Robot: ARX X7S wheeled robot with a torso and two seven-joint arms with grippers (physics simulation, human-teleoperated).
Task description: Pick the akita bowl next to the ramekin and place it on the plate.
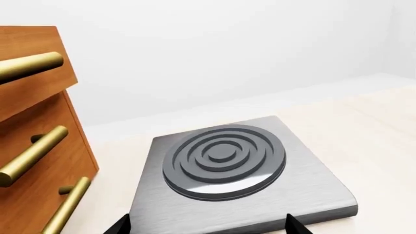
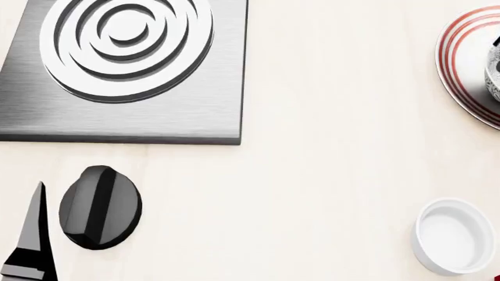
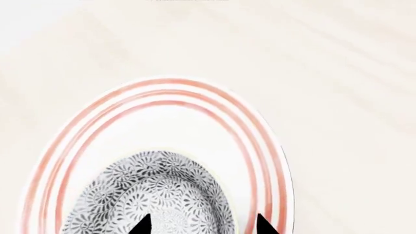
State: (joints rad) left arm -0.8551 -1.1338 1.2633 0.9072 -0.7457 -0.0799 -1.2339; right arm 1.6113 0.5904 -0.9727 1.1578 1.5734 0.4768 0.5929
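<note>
There is one akita bowl (image 3: 153,197) and it sits on one plate (image 3: 165,117) with three red rings near the rim. On the desk (image 2: 328,146) I count one ramekin (image 2: 453,235), one burner plate (image 2: 125,70) and one black knob (image 2: 100,206). The wooden cabinet (image 1: 32,161) shows three brass handles (image 1: 34,153).

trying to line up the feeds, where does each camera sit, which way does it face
Head view: high on the robot, facing down on the table; hotplate, knob, ramekin, plate; a dark left arm part at the lower corner.
Left wrist view: low by the left claw, facing across the hotplate with a wooden cabinet at the left edge; only fingertips show.
Right wrist view: above the right claw, facing down on the akita bowl on the plate; fingertips show.
Shared: hotplate in head and left wrist; plate and bowl in head and right wrist.
</note>
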